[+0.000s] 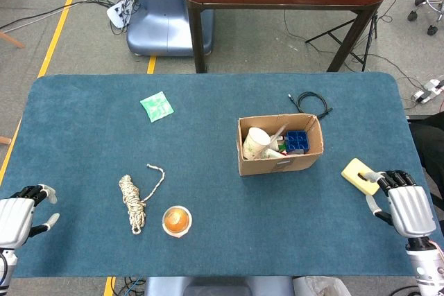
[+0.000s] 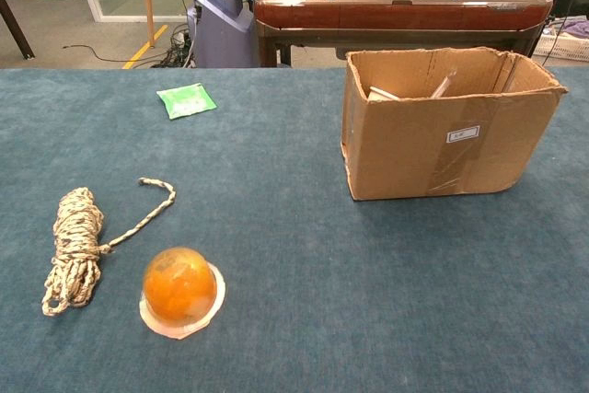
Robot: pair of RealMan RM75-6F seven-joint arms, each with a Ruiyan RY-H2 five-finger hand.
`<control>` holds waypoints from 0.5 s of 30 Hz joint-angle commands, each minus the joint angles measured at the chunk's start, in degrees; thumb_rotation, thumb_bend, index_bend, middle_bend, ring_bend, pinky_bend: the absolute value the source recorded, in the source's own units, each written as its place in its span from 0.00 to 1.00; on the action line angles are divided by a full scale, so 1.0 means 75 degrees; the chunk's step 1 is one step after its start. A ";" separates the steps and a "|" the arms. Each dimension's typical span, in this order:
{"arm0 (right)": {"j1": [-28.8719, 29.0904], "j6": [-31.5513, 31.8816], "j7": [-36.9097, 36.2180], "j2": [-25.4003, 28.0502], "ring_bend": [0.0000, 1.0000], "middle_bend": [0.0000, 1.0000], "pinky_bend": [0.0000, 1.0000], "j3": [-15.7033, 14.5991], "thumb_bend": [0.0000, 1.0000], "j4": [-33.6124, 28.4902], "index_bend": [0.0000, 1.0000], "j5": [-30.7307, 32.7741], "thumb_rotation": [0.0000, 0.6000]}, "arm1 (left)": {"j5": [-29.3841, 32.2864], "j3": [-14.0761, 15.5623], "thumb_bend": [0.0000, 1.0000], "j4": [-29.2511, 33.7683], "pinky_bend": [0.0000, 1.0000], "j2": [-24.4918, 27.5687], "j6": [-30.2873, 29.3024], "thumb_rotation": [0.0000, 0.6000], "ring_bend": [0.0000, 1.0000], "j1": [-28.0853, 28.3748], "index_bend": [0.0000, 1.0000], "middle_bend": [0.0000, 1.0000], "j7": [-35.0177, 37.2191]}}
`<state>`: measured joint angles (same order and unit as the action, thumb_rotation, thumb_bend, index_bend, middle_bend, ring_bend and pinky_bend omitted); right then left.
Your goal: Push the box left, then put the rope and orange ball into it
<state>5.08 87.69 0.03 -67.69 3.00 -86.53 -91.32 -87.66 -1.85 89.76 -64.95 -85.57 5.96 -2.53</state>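
The counter [image 1: 208,199] is covered in napped blue cloth; on its right half stands the box [image 1: 280,145], brown corrugated cardboard, open-topped, with a small white label on its near wall; inside it are a white paper cup [image 1: 256,143], a blue plastic block [image 1: 297,141] and other pieces too small to tell. The rope [image 1: 134,200], pale twisted cord wound into a tight hank with one loose end curling off, lies at the left front; just beside it, apart, the orange ball [image 1: 176,220], glossy and translucent, sits on a round white disc [image 2: 152,317]. The left hand [image 1: 21,216] hovers at the left edge, fingers spread, holding nothing; the right hand [image 1: 406,202] hovers at the right edge, fingers apart, near a yellow sponge [image 1: 359,174].
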 commanded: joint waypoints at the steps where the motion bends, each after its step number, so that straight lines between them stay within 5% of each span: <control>1: 0.0035 -0.0019 0.0093 -0.0020 0.32 0.42 0.31 0.0005 0.36 -0.0041 0.36 0.0007 1.00 | 0.0008 0.0010 0.18 -0.0004 0.52 0.0003 0.0009 1.00 0.35 -0.0007 0.52 0.41 0.0022; 10: 0.0104 -0.0219 0.0207 -0.0068 0.32 0.39 0.31 0.0067 0.34 -0.0095 0.36 0.0234 1.00 | 0.0107 -0.0003 0.19 0.0002 0.52 0.0060 -0.0006 1.00 0.35 -0.0060 0.52 0.41 0.0139; 15: 0.0134 -0.0538 0.0420 -0.0051 0.22 0.29 0.31 0.0249 0.20 -0.0300 0.35 0.0863 1.00 | 0.0098 0.0020 0.18 -0.0020 0.52 0.0073 0.0061 1.00 0.35 -0.0042 0.52 0.41 0.0193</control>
<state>5.87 84.88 2.39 -68.17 4.15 -88.00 -86.63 -86.88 -1.76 89.65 -64.43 -85.18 5.62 -1.08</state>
